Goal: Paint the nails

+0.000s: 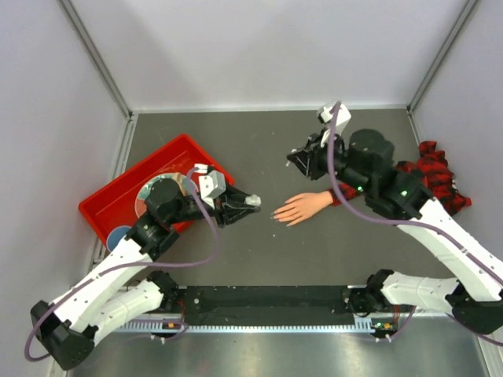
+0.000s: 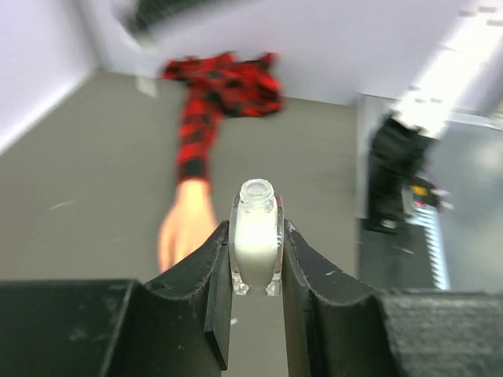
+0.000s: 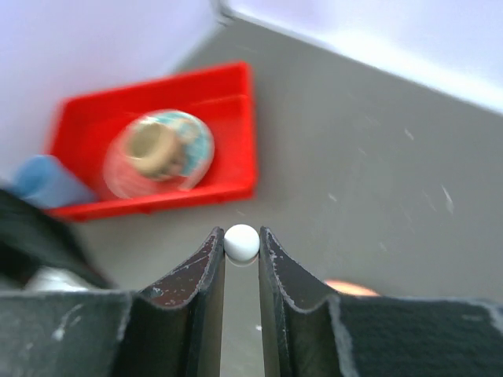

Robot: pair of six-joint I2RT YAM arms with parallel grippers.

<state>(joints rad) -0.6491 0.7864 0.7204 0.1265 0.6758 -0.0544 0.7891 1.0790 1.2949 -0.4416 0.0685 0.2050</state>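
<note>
The fake hand (image 1: pixel 302 206) lies palm down mid-table, its plaid sleeve (image 1: pixel 431 174) trailing to the right. The nails are at its fingertips (image 1: pixel 277 215) and too small to make out. My left gripper (image 1: pixel 250 203) is just left of those fingertips, shut on a small clear uncapped bottle (image 2: pixel 257 236) of white liquid held upright. The left wrist view shows the hand (image 2: pixel 185 224) blurred beyond the bottle. My right gripper (image 1: pixel 292 159) hovers behind the hand, shut on a small white round cap (image 3: pixel 241 243). Anything below the cap is hidden by the fingers.
A red tray (image 1: pixel 110 200) sits at the left with a patterned bowl (image 3: pixel 157 153) in it and a blue object (image 1: pixel 119 236) at its near corner. Grey walls close the back and sides. A black rail (image 1: pixel 267 298) runs along the near edge.
</note>
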